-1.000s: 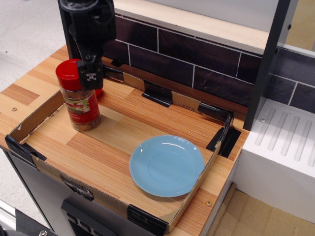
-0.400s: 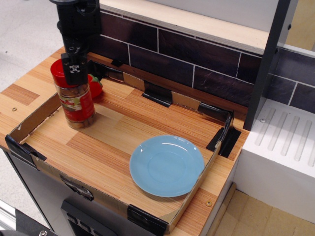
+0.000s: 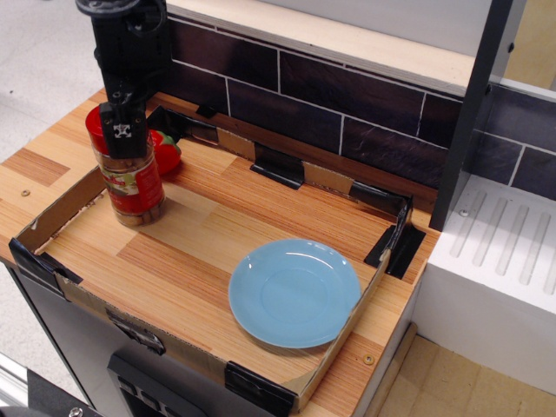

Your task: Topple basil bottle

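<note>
The basil bottle (image 3: 133, 184) is a clear jar with a red cap and red label. It stands at the left end of the cardboard tray (image 3: 347, 334), leaning a little to the left, its base still on the wood. My black gripper (image 3: 122, 132) comes down from above and sits against the bottle's cap and upper side, covering most of the cap. Its fingers look pressed together with nothing between them. A small rounded red object (image 3: 167, 153) lies just behind the bottle on the right.
A light blue plate (image 3: 294, 292) lies in the tray's front right part. The tray's low left wall (image 3: 61, 204) is close to the bottle. A dark tiled backsplash (image 3: 347, 104) runs behind, and a white drainer (image 3: 512, 252) stands at the right.
My gripper has moved left, pushing the bottle's top with it. The bottle has shifted left toward the tray's wall and now leans left. More of the small red object has come into view behind it.
</note>
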You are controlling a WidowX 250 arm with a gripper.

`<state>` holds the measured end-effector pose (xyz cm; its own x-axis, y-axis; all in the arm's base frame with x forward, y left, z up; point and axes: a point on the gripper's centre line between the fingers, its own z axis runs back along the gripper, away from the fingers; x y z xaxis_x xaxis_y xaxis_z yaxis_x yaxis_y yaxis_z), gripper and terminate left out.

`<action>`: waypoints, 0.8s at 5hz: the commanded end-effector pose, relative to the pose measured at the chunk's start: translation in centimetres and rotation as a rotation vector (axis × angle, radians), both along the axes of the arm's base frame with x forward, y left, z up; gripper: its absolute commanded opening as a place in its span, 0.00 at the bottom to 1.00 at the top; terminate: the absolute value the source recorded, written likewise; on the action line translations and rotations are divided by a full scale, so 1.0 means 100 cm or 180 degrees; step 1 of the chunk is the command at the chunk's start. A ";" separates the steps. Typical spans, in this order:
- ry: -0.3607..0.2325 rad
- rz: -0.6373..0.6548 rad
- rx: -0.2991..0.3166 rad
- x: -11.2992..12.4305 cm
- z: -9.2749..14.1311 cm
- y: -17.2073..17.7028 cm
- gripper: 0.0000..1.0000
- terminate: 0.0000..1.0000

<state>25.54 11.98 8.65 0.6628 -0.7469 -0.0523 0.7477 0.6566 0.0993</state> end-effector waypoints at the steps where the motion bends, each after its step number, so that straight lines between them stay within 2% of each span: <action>1: -0.0104 0.0050 0.0058 -0.003 0.011 -0.003 0.00 0.00; 3: 0.0156 0.0675 0.0408 -0.009 0.016 -0.010 0.00 0.00; 4: 0.0435 0.0897 0.0666 -0.010 0.016 -0.014 0.00 0.00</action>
<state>23.16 10.21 9.05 0.8046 -0.4981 -0.3233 0.5588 0.8193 0.1285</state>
